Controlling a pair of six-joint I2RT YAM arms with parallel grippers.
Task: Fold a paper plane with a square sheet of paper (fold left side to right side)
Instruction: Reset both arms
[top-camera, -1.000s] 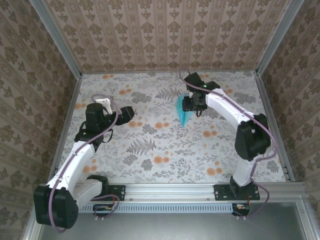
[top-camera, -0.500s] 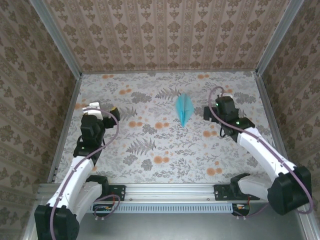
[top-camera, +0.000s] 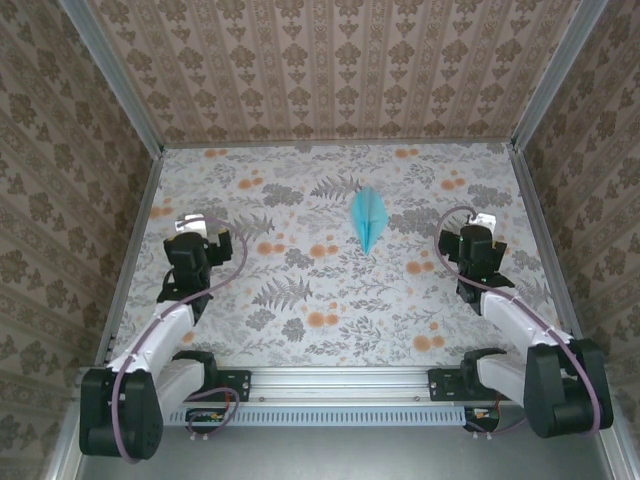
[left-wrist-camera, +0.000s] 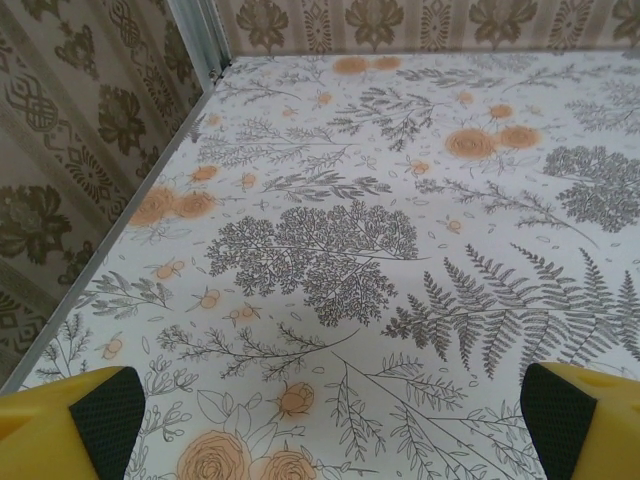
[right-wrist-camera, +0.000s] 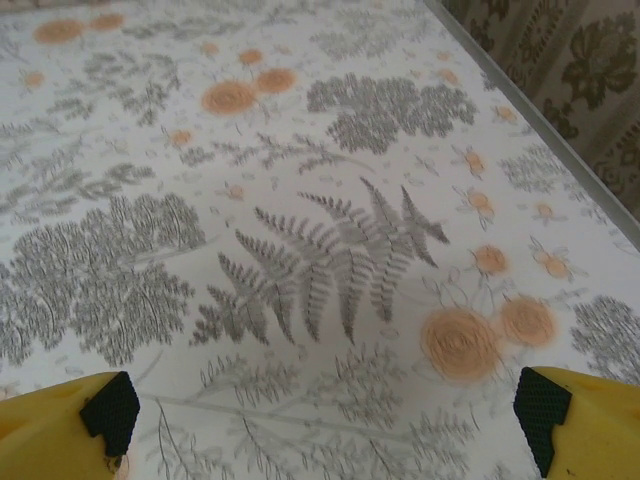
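On the floral-patterned table (top-camera: 300, 330), the narrow, pointed turquoise-blue paper plane (top-camera: 367, 218) lies flat. The left gripper (left-wrist-camera: 330, 410) and right gripper (right-wrist-camera: 325, 412) both gape wide and empty, well apart from it.

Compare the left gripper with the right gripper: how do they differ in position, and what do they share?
The left gripper sits left of the plane; the right gripper sits to its right. The right gripper is nearer the plane than the left gripper. The left gripper's camera shows the left wall; the right gripper's shows the right wall. Shared: both are open, empty and apart from the plane, with yellow fingers.
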